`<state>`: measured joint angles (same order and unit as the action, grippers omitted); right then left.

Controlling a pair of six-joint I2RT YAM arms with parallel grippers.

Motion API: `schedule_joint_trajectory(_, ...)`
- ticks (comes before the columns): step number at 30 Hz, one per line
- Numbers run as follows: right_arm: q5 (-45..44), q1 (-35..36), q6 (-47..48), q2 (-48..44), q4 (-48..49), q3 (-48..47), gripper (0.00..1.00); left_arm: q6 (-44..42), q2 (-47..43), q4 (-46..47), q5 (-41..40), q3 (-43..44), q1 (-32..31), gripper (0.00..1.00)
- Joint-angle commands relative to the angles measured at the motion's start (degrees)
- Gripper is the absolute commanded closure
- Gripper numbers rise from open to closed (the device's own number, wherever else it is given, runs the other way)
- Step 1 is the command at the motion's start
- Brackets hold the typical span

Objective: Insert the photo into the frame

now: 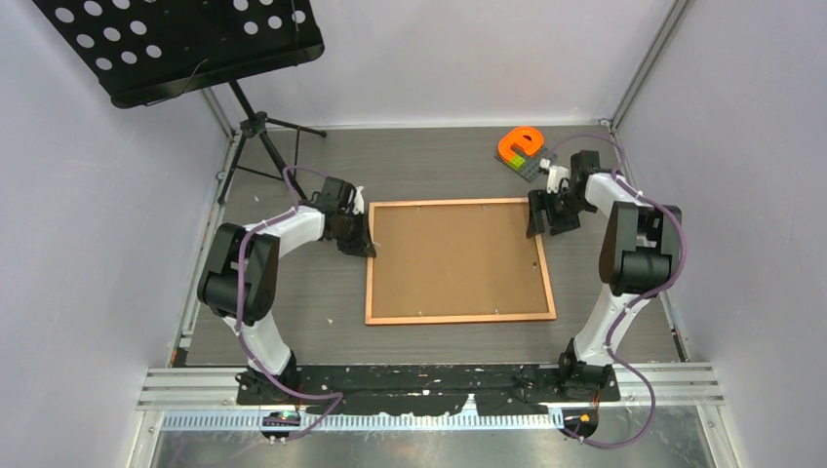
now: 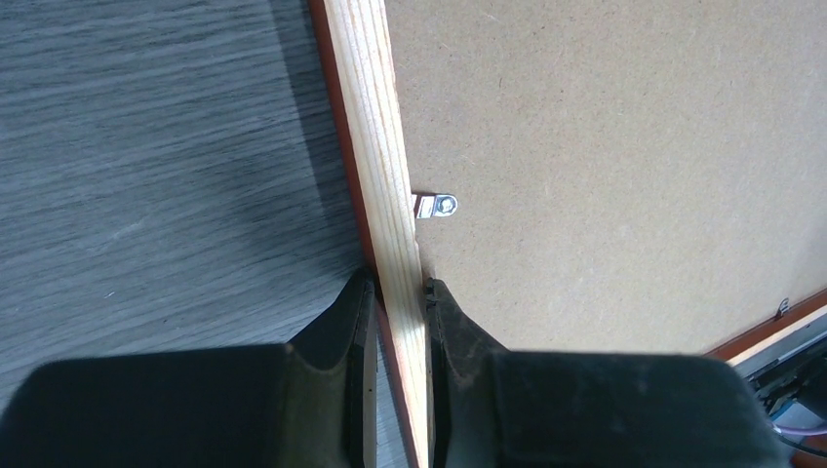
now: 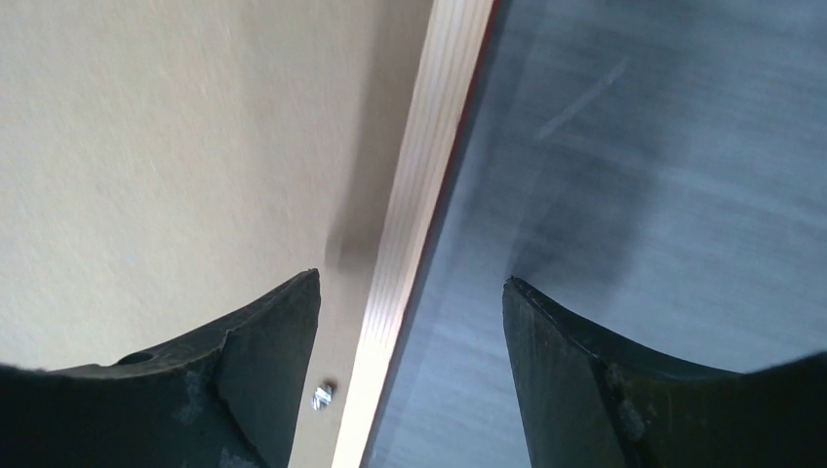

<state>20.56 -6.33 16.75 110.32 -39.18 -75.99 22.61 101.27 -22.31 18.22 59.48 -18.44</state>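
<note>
The frame (image 1: 458, 318) is laid back-up, filled by the backing board (image 1: 456, 258); the photo is not seen. Its left rail is clamped by the left gripper (image 2: 398, 292); its right rail is straddled by the right gripper (image 3: 410, 283), jaws apart. Release is judged in hand; a clean lift-off is called for.

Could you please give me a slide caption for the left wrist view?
Left gripper clamps the frame edge; backing board and metal tab beside it.

Right gripper (image 3: 412, 278) spread wide, fingers astride the frame (image 3: 444, 107) rail. Backing board (image 3: 176, 146) one side, grey table (image 3: 663, 146) the other.
</note>
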Motion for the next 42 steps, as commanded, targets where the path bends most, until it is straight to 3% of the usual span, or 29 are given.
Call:
schedule_joint_trajectory(1, -1.29, -0.43, 2.67, -7.09, -0.01, 5.96, 0.25, -0.29, -0.07, -0.47, 2.10, -2.17, -0.64, 1.00)
schedule_joint_trajectory(12, -0.35, -0.44, 4.46, -11.87, -0.31, 14.96, 0.26, -0.48, 0.20, -0.33, 1.65, -2.12, -0.64, 1.00)
schedule_joint_trajectory(42, -1.72, 0.94, 5.37, -13.00, -1.48, 18.41, 0.35, -1.18, 0.23, -0.72, 0.77, -1.60, -0.64, 1.00)
